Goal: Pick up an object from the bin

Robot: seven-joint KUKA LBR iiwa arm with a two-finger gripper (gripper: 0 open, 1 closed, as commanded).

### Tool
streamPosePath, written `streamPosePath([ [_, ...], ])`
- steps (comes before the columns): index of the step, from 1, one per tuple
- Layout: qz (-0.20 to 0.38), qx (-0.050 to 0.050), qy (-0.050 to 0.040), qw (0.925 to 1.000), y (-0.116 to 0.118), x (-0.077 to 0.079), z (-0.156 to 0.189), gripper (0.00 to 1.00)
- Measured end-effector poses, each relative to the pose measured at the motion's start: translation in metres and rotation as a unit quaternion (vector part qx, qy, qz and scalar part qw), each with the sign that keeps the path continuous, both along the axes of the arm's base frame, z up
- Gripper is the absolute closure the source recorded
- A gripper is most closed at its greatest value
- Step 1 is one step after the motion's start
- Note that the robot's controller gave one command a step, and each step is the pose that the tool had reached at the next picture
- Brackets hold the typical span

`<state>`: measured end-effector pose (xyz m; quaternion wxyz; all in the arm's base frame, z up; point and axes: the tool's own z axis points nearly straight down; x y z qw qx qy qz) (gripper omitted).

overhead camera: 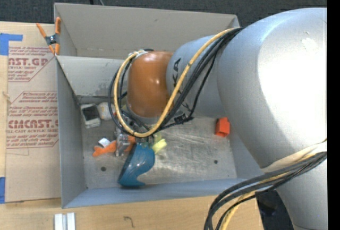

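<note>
Looking down, we saw the hand point(125, 143) low in the bin point(71, 144), by a curved blue piece point(135, 166) and orange bits point(103, 147). We could not tell whether it was open.

Bin contents: layout
Curved scoop point(135, 166) lies by the bin point(71, 133) front wall; small piece point(103, 147) left of it; boxy part point(90, 114) behind; block point(222, 126) well apart, right.
</note>
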<state>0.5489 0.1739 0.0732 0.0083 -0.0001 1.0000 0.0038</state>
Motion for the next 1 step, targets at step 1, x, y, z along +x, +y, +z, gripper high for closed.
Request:
streamPosePath([
  [1,0.041,-0.003,0.0061,0.9991,0.0337,0.0008,0.1416,1.00],
])
